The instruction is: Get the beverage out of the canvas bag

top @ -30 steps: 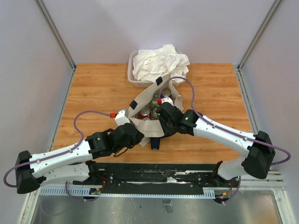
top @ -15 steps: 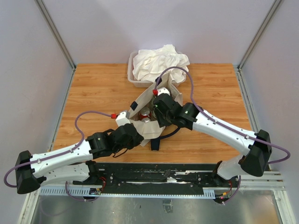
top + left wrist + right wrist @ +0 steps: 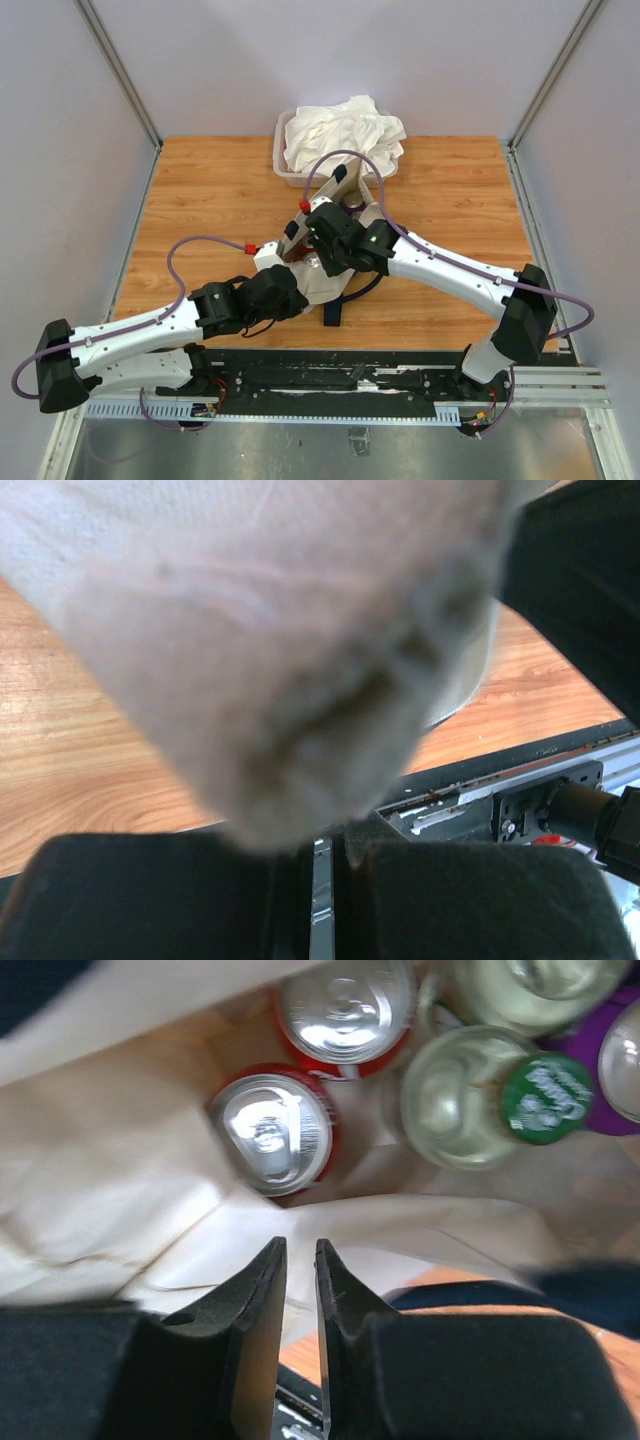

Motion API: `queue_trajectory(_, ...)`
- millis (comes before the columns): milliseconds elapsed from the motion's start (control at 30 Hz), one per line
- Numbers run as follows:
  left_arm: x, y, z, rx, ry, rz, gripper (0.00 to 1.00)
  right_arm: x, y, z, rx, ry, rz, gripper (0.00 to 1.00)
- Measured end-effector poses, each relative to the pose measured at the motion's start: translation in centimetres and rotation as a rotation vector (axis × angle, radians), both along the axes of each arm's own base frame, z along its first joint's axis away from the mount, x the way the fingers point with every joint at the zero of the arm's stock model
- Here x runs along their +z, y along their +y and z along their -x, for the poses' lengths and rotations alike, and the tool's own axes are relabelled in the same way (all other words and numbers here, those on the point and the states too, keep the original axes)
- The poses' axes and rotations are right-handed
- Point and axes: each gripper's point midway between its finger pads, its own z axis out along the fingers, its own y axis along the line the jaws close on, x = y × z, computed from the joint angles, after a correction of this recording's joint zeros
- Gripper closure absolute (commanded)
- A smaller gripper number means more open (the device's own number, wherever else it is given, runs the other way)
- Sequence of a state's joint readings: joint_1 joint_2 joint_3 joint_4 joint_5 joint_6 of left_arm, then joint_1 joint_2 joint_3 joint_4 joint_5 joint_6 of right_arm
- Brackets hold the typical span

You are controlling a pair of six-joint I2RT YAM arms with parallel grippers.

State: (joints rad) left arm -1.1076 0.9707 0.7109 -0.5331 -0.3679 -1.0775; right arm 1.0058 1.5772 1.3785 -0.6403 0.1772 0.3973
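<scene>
The cream canvas bag (image 3: 322,287) stands at the table's near middle, mostly under both arms; a navy strap (image 3: 336,309) trails from it. My left gripper (image 3: 291,289) is at its left side; in the left wrist view the fingers (image 3: 335,848) are closed on a fold of the blurred canvas (image 3: 280,650). My right gripper (image 3: 332,236) hovers over the bag's mouth, empty, fingers (image 3: 298,1252) almost together above the near wall (image 3: 100,1190). Inside stand two red cans (image 3: 275,1135) (image 3: 345,1005), a pale bottle with a green cap (image 3: 545,1100), another pale bottle (image 3: 520,990) and a purple can (image 3: 625,1055).
A clear tub (image 3: 280,152) heaped with white cloth (image 3: 343,130) stands right behind the bag at the table's far edge. The black base rail (image 3: 330,375) runs along the near edge and also shows in the left wrist view (image 3: 520,780). Grey walls enclose three sides.
</scene>
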Motion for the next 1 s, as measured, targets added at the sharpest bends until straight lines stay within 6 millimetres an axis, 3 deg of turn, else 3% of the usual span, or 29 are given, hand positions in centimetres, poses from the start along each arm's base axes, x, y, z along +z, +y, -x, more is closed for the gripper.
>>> queue_trajectory(233, 0.1, 0.0, 0.1, -0.006, 0.007, -0.005, 1.0, 4.7, 2.6, 1.0, 0.067, -0.065, -0.074, 0.78)
queue_trajectory(367, 0.1, -0.1, 0.1, -0.009, 0.009, -0.013, 0.99, 7.8, 2.2, 0.8, 0.059, -0.125, -0.124, 0.81)
queue_trajectory(467, 0.1, -0.1, 0.2, -0.013, 0.01, -0.014, 1.0, 8.7, 1.7, 0.6, 0.047, -0.153, -0.137, 0.82)
queue_trajectory(567, 0.1, -0.1, 0.2, -0.014, 0.01, -0.014, 1.0, 7.6, 1.7, 0.6, 0.046, -0.145, -0.119, 0.83)
queue_trajectory(867, 0.2, -0.1, 0.2, -0.019, 0.01, -0.015, 0.99, -0.5, 2.0, 0.5, 0.046, -0.037, 0.049, 0.85)
queue_trajectory(1000, 0.1, -0.1, 0.3, -0.024, 0.015, -0.017, 1.0, -2.0, 2.2, 0.7, 0.038, -0.009, 0.06, 0.85)
